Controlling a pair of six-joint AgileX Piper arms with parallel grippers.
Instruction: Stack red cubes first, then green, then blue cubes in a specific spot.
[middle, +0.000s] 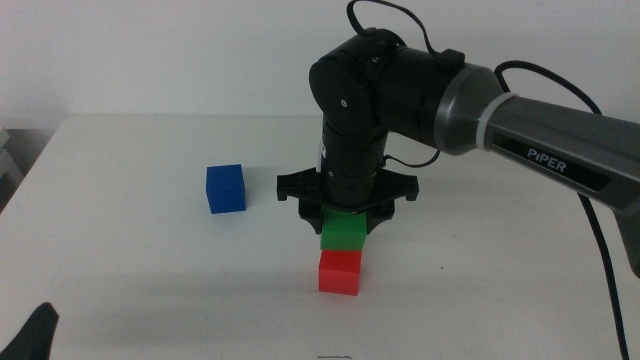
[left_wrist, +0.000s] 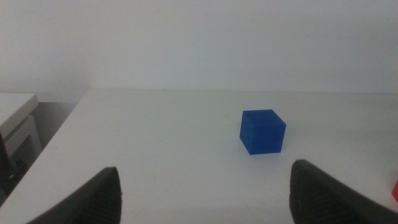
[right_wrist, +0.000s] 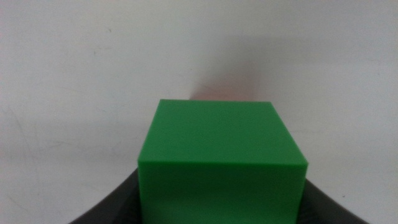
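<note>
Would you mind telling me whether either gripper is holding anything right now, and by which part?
The right gripper holds the green cube by two opposite side faces, over the red cube. The left gripper is open, holding nothing.

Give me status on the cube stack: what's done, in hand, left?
Done: red cube sits on the table as the base. In hand: right gripper is shut on the green cube, right over the red one; whether they touch yet is unclear. Left: release green, then fetch the blue cube, which stands apart on the table. Left gripper waits open near the table's front edge.
</note>
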